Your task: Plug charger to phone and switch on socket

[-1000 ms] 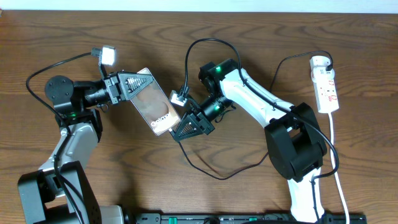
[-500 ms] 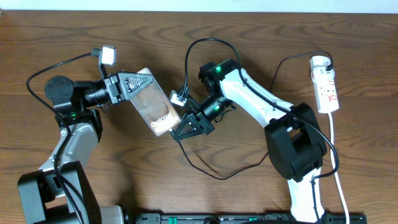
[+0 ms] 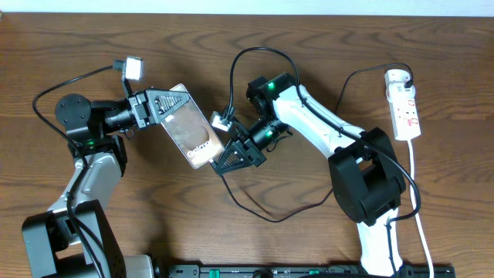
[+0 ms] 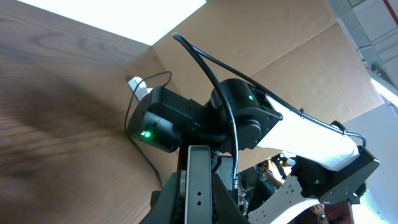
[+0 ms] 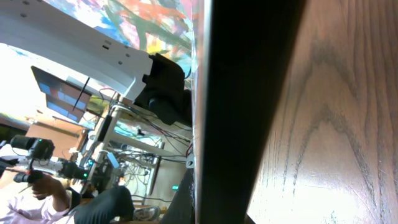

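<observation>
My left gripper (image 3: 179,104) is shut on the upper end of the phone (image 3: 193,135), a dark glossy slab with white "Galaxy" lettering, and holds it tilted above the table. In the left wrist view the phone's silver edge (image 4: 199,180) stands between the jaws (image 4: 199,208). My right gripper (image 3: 224,162) sits at the phone's lower end, shut on the connector end of the charger. The black charger cable (image 3: 270,219) loops from it across the table. The tip itself is hidden. The phone fills the right wrist view as a dark band (image 5: 249,93). The socket (image 3: 404,108) lies at the far right.
The socket's white cord (image 3: 417,193) runs down the right edge of the table. A black cable (image 3: 363,71) reaches the socket's top end. Thin black camera leads arch over both wrists. The right arm's base (image 3: 370,181) stands at the right front.
</observation>
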`<state>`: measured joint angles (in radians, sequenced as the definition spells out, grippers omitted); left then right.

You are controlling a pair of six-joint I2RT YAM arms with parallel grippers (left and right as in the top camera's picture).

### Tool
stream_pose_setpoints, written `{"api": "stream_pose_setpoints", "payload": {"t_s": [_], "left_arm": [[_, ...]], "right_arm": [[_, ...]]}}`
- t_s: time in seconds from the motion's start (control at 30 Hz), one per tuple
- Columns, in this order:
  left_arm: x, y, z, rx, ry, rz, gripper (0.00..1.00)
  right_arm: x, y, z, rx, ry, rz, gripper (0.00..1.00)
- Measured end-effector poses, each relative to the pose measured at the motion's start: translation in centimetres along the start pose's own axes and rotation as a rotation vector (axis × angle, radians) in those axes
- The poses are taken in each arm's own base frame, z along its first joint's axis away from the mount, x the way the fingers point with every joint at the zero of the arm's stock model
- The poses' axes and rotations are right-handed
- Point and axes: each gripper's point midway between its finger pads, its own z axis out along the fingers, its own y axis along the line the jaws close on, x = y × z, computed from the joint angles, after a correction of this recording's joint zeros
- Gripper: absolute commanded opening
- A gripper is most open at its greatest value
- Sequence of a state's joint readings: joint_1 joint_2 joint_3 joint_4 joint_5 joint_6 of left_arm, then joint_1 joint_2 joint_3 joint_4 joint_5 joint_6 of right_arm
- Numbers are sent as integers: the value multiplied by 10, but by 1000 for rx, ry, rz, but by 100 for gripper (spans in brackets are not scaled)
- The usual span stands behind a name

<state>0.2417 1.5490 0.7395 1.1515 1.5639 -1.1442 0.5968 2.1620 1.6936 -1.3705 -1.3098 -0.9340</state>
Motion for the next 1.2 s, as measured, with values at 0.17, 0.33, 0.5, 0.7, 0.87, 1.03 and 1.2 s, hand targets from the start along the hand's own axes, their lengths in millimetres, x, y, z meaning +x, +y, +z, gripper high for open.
{"api": "stream_pose_setpoints", "payload": {"t_s": [0.17,0.33,0.5,0.7,0.87,1.03,1.2], "left_arm": [[-1,0,0,-2,-6,-5,7],[-1,1,0,-3,-7,-7,7],[-2,1,0,-5,-13,-8,7],[-3,1,0,-6,-16,-8,7],[-3,1,0,-7,-20,-8,7],[-3,1,1,-6,-18,-7,7],[-3,0,5,-2,-18,-2,7]], "right_arm": [[-1,0,0,-4,-6,-3,1],[-2,1,0,-6,-9,-3,1],[-2,1,0,-8,-12,-3,1],[-3,2,0,-11,-15,2,1],[-3,2,1,-14,-17,5,1],[-3,2,1,-13,-18,4,1],[-4,-2,1,-1,-14,-2,1]]}}
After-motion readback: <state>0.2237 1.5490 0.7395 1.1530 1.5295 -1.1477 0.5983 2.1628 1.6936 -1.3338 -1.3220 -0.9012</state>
